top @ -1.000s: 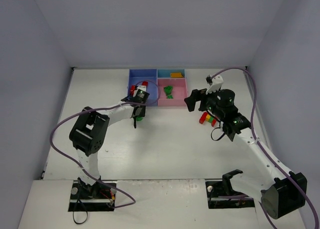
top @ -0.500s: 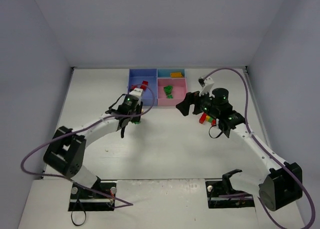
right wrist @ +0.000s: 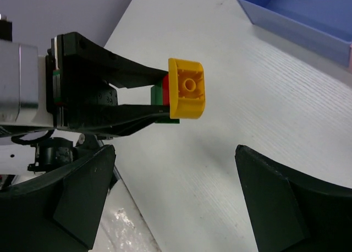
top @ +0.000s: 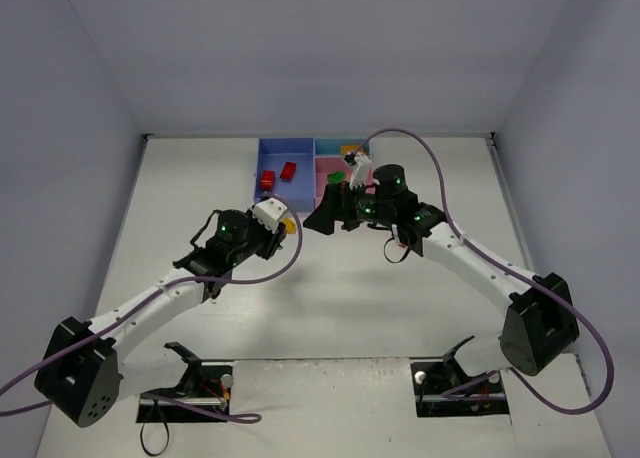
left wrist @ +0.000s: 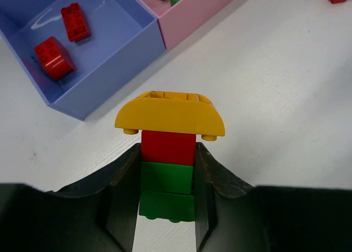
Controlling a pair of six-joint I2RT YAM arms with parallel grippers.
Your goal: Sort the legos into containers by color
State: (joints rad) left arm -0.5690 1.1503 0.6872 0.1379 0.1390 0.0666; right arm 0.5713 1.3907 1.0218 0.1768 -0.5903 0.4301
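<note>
**Top external view.** I am pinching a short stack of plastic toy bricks (top: 287, 221) in my left jaws, which are drawn in almost fully onto its sides. I am holding it over the white desk (top: 200, 178), just in front of the joined trays. My right jaws are standing wide apart with nothing in them, just beside the stack and facing it. Behind them, the square blue plastic tray (top: 300, 150) is carrying two red bricks (top: 267, 181). The pink rectangular tray (top: 323, 186) is carrying a green brick (top: 336, 176), and the narrow teal tray (top: 328, 148) a yellow-orange piece (top: 350, 150).

**Left wrist view.** The stack's long axis is running straight out along my left fingers (left wrist: 124, 175). Its green base (left wrist: 168, 177) is sitting deepest between them and the red brick (left wrist: 168, 147) is at their tips. The rounded yellow cap (left wrist: 169, 115) is jutting clear beyond them, toward the trays.

**Right wrist view.** The yellow cap is facing me end-on, its hollow underside with a round tube showing. It is lying ahead of my widely spread right fingers (right wrist: 82, 197), roughly centred in the gap but not yet between the pads. The coming move is turning on that relation. The free end is pointing at my right jaws, which are the nearer pair. They would need to advance along the stack's axis and grip the cap across it, and I judge the cap is then going to the teal tray.

I am finding no brand, label or writing that can be read in any view.
</note>
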